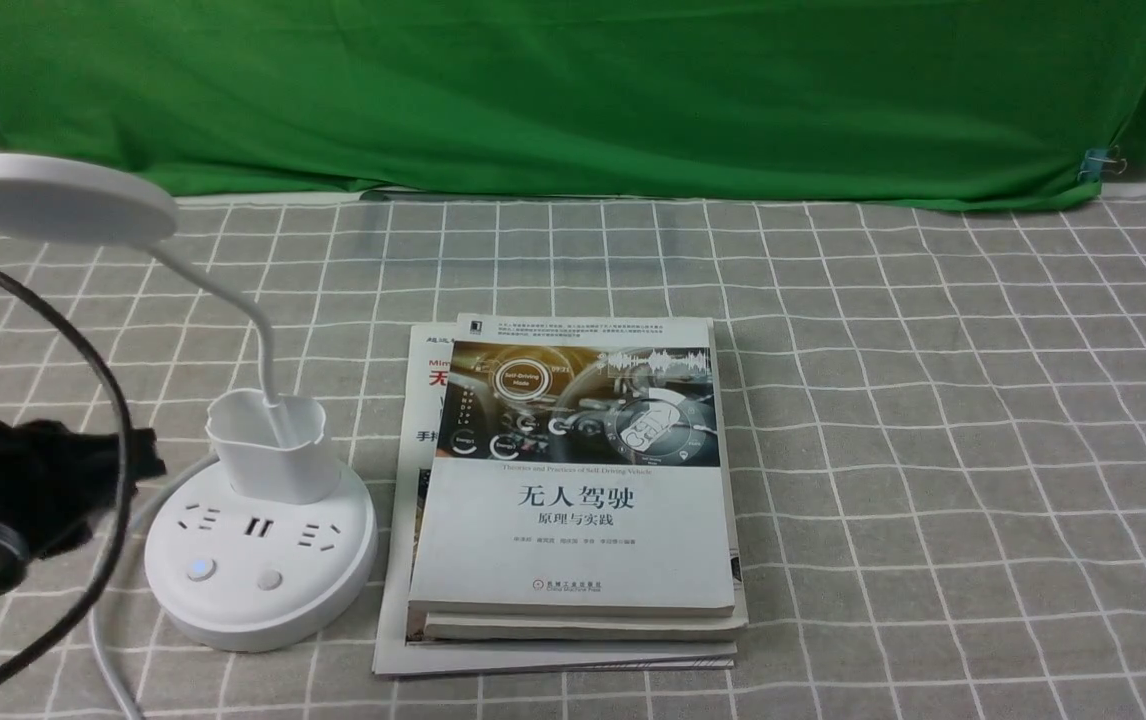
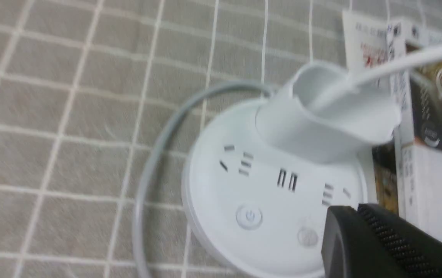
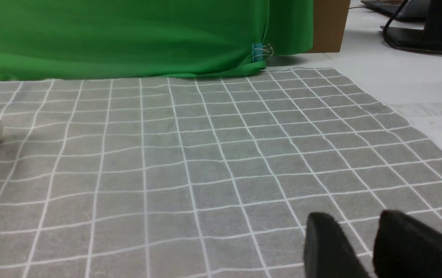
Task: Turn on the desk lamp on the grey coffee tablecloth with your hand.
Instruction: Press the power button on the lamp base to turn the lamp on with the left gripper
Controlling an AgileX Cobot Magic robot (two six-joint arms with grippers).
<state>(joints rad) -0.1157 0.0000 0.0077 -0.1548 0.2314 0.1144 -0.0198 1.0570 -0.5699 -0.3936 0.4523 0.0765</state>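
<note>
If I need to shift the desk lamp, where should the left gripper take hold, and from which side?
Probably the cup holder: it stands upright above the flat round base, offering walls to pinch. Come from the robot's left, where the left gripper already is, keeping below the disc head and clear of the thin, bent neck.

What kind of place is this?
Maybe a robot test table in a workroom: a green cloth hangs behind as a backdrop, a clip is on it, and a robot hand is beside the lamp.
</note>
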